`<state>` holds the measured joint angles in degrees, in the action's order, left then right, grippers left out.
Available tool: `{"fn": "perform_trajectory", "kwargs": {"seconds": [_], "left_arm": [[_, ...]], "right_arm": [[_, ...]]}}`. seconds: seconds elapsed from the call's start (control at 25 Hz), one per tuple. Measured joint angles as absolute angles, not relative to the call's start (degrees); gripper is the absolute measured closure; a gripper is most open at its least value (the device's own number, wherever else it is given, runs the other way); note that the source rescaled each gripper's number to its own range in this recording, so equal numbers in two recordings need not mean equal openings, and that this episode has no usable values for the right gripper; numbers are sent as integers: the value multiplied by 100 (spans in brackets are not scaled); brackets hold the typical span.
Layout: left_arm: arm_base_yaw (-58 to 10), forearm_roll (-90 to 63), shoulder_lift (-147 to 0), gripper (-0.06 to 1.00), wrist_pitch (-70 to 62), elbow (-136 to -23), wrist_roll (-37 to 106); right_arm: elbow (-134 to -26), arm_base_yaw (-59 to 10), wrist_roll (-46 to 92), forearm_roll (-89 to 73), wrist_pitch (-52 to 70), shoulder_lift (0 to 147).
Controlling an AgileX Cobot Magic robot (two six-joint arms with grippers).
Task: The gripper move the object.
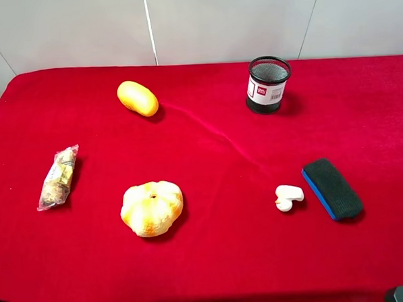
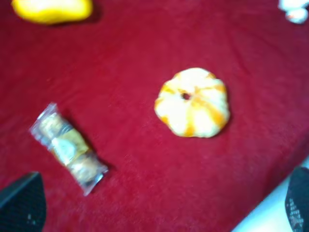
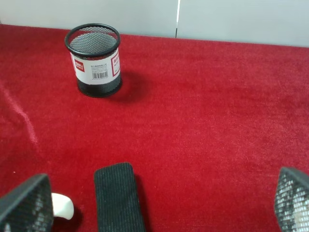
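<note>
My workspace is a table [image 1: 214, 272] draped in bright red cloth [image 1: 361, 102], slightly wrinkled in the middle. On the far side there's a plain pale paneled wall [image 1: 228, 21] with thin seams.

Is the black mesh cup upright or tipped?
Upright: the mesh cup stands on its base on the red cloth, round rim facing up.

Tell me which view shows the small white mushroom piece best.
The exterior high view: the mushroom piece lies whole and sharp on the red cloth, just left of the eraser. The right wrist view shows only part of it, half hidden behind a tool finger. The left wrist view catches a blurred sliver at the frame's edge.
</note>
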<state>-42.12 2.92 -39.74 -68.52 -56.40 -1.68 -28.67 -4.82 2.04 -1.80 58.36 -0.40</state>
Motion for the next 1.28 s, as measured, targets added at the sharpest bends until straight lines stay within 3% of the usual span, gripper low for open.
{"fn": "perform_trajectory", "kwargs": {"seconds": [0.4, 0.68, 1.0, 1.28], "left_arm": [[-2652, 286, -3565, -5, -6852, -5179, -188], [-1564, 38, -2461, -5, -6542, -4055, -193], [-646, 0, -1184, -5, -5990, -2997, -198], [-270, 0, -260, -5, -6048, -2807, -158]], "right_arm": [[-2867, -482, 204, -180, 5836, -40], [-2867, -482, 204, -180, 5836, -40], [-2867, -482, 204, -180, 5836, -40], [-2867, -482, 204, -180, 5836, -40]]}}
